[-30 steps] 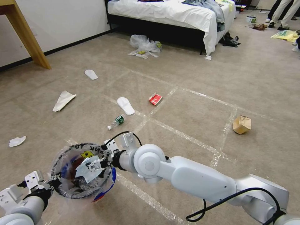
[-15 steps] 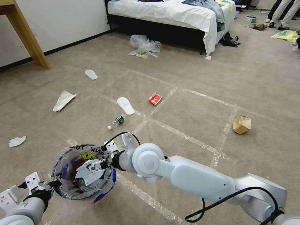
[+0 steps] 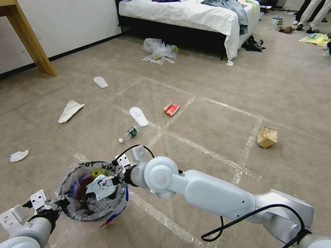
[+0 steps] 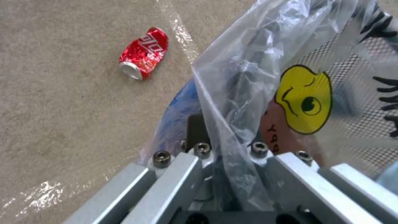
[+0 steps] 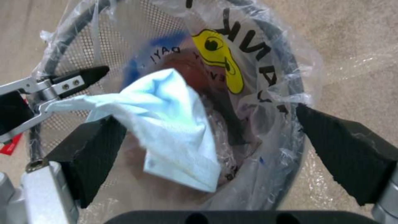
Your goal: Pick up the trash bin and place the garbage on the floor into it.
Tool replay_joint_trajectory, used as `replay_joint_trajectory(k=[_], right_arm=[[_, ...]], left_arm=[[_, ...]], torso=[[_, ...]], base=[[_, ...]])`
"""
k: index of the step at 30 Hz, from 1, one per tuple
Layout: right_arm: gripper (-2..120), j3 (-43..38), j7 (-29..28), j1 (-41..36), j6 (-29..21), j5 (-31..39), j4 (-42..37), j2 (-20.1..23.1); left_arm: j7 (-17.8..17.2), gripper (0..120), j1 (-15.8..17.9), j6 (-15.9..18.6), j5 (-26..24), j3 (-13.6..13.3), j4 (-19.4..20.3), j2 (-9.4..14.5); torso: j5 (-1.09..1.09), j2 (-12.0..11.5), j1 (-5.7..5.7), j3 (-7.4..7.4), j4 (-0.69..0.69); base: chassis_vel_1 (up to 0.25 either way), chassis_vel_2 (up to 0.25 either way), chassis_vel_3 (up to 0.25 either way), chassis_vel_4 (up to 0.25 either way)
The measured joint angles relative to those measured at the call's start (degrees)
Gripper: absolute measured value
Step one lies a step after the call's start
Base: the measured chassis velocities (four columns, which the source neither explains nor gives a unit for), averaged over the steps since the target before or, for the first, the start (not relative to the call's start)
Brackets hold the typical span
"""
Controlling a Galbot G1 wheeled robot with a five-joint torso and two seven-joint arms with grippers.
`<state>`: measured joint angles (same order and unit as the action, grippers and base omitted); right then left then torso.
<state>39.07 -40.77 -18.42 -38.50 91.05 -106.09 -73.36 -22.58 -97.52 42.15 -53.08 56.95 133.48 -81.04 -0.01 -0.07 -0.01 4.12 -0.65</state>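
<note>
Right gripper (image 5: 207, 133): my pads spread wide over the trash bin (image 3: 91, 193), a pale blue tissue (image 5: 166, 124) hanging from one of them over its mouth. Tissue: soft, weightless, likely to drift.
Left gripper (image 3: 57, 203): clamped on the bin's rim through the liner bag (image 4: 244, 77). Bin: light mesh, slippery film; best held at the wire rim.
Crushed red can (image 4: 143, 53): on the floor (image 3: 207, 103) beside the bin; stiff, light.
</note>
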Motion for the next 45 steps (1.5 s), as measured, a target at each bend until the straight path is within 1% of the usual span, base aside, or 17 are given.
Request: replay_joint_trajectory(k=[8, 12, 16, 27, 45], right_arm=[[100, -0.4, 0.0, 0.7, 0.0, -0.3, -0.8, 0.1], [100, -1.1, -0.2, 1.0, 0.0, -0.6, -2.3, 0.9], [100, -1.0, -1.0, 1.1, -0.3, -0.7, -3.1, 1.3], [100, -0.5, -2.5, 1.9, -0.9, -0.6, -4.1, 1.4], [100, -0.1, -4.0, 2.8, -2.5, -1.9, -4.2, 2.1]], left_arm=[[0.1, 1, 0.2, 0.0, 0.0, -0.2, -0.2, 0.0], [0.1, 1, 0.6, 0.0, 0.0, -0.4, -0.6, 0.2], [0.1, 1, 1.0, 0.0, 0.2, -0.9, -1.1, 0.2], [0.1, 1, 1.2, 0.0, 0.1, -0.9, -1.0, 0.4], [0.1, 1, 1.7, 0.0, 0.1, -1.1, -1.5, 0.3]], torso=[[0.00, 0.0, 0.00, 0.00, 0.00], [0.00, 0.0, 0.00, 0.00, 0.00], [0.00, 0.0, 0.00, 0.00, 0.00], [0.00, 0.0, 0.00, 0.00, 0.00], [-0.01, 0.0, 0.00, 0.00, 0.00]], base=[[0.000, 0.000, 0.000, 0.000], [0.000, 0.000, 0.000, 0.000], [0.000, 0.000, 0.000, 0.000], [0.000, 0.000, 0.000, 0.000], [0.000, 0.000, 0.000, 0.000]])
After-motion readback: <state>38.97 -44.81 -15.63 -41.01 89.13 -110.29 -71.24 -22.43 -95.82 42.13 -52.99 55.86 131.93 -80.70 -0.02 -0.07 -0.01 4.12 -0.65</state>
